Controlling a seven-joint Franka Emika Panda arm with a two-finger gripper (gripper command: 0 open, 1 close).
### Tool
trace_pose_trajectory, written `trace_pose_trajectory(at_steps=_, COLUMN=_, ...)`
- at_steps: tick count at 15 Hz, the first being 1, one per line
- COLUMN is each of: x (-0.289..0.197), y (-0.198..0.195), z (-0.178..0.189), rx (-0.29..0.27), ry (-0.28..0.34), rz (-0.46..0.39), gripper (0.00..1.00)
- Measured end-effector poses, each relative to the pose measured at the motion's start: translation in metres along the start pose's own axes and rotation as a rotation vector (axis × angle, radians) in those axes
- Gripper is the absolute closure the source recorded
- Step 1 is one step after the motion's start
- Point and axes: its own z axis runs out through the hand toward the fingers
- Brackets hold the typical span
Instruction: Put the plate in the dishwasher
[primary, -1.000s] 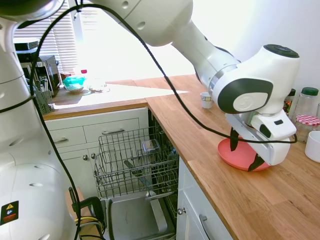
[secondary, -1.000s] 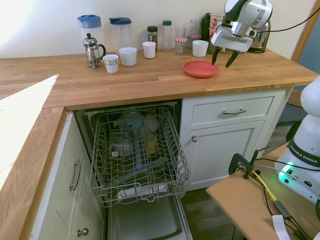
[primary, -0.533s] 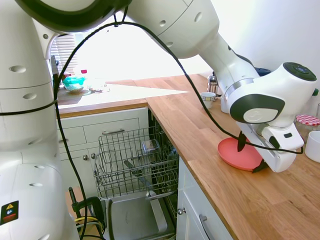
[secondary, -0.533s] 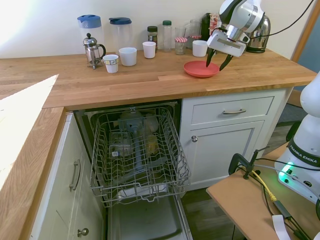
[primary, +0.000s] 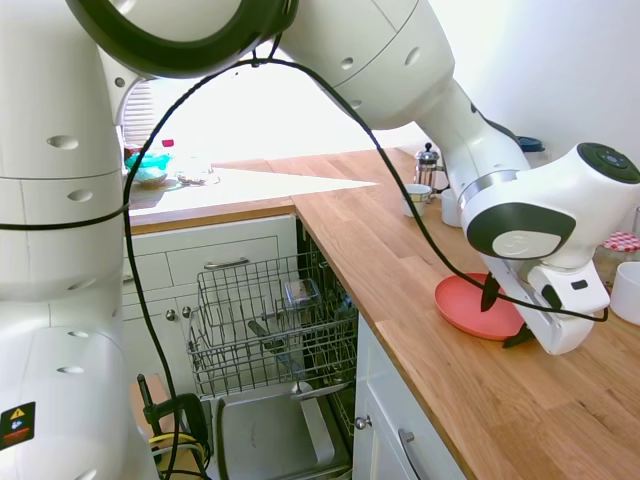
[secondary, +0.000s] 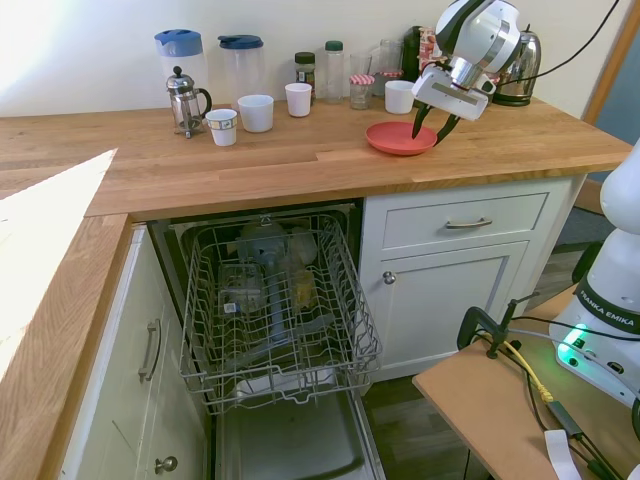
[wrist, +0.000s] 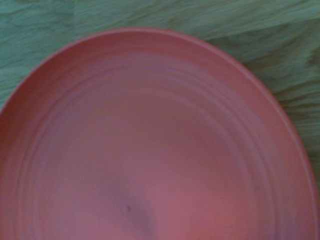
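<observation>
Kitchen, white cabinets. Long wooden butcher-block desk (secondary: 300, 160). Built-in dishwasher (secondary: 275, 300), door down, grey wire rack pulled out. Round coral-pink plate (secondary: 398, 138) flat on desk. My claw (secondary: 430, 125): spread wide, fingers straddling plate's rim, gripping nothing.

Place: a home kitchen.
Desk: an L-shaped wooden desk (secondary: 300, 150) over white cabinets (secondary: 465, 265).
Appliance: a built-in dishwasher (secondary: 275, 300), door down, wire rack pulled out.
Wares: white mugs (secondary: 256, 112), French press (secondary: 183, 100), jars (secondary: 334, 73), kettle (secondary: 520, 70).
</observation>
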Motion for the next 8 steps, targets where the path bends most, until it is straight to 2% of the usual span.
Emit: trace_pose_trajectory(at_steps=8, x=0.0044, y=0.0035, z=0.0065, rx=0.016, ry=-0.017, rz=0.004, gripper=1.0)
